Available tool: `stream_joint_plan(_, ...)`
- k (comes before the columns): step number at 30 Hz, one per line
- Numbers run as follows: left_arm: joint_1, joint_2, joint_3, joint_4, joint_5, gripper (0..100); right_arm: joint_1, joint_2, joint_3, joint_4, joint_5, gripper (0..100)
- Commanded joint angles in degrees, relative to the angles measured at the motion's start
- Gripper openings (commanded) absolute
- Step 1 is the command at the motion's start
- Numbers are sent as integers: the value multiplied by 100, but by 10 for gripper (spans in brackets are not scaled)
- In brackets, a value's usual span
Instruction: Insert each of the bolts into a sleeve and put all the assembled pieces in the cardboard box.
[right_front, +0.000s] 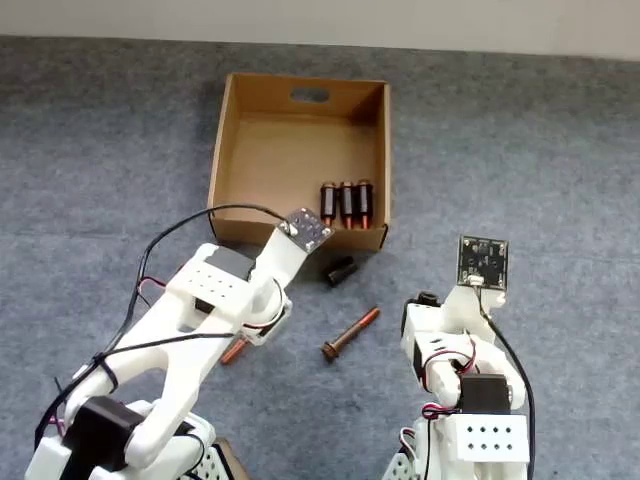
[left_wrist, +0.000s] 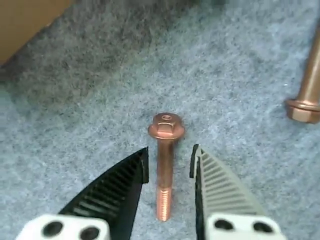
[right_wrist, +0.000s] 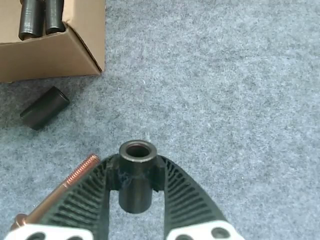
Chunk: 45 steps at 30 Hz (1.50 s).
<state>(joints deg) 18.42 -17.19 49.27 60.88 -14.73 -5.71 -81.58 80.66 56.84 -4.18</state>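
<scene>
A copper bolt (left_wrist: 165, 165) lies on the grey carpet between the fingers of my left gripper (left_wrist: 169, 162), which stands open around its shank without touching it. In the high view that bolt (right_front: 235, 350) peeks out from under the left arm. My right gripper (right_wrist: 136, 172) is shut on a black sleeve (right_wrist: 136, 182), held with its bore facing the camera. A second bolt (right_front: 350, 332) lies between the arms. A loose sleeve (right_front: 341, 270) rests just in front of the cardboard box (right_front: 225, 150), which holds three assembled pieces (right_front: 346, 203) in its near right corner.
The box's front wall (right_wrist: 50, 55) stands close to the loose sleeve (right_wrist: 45, 107). The second bolt (right_wrist: 55, 195) lies just beside my right gripper. Open carpet stretches to the right of the box and the right arm.
</scene>
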Motion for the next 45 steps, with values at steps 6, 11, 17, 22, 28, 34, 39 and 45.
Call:
stream_joint_plan(6, -92, 1068, -734, -62, -26, 150, 57, -66, -22, -22, -18, 5)
stream_joint_plan(11, -92, 1349, -901, -79, -26, 150, 57, -66, -22, -22, -18, 5)
stream_joint_plan(17, -57, 1393, -892, -53, -26, 1, 57, -66, -22, -22, -18, 5)
stream_joint_plan(22, -48, 1341, -884, -35, -26, 8, 57, -66, -22, -22, -18, 5)
stream_joint_plan(28, -92, 629, -1165, 607, -35, 8, 57, -75, -110, -92, -18, 5)
stream_joint_plan(34, -57, -1068, -1200, 870, -35, 8, -13, -75, -110, -822, -18, 5)
stream_joint_plan(39, -57, -2149, -1235, 756, -35, 8, -505, -75, -92, -1332, -18, 5)
stream_joint_plan(45, -92, -3064, -1191, 105, 404, 8, -1297, -66, -84, -2097, -18, 5)
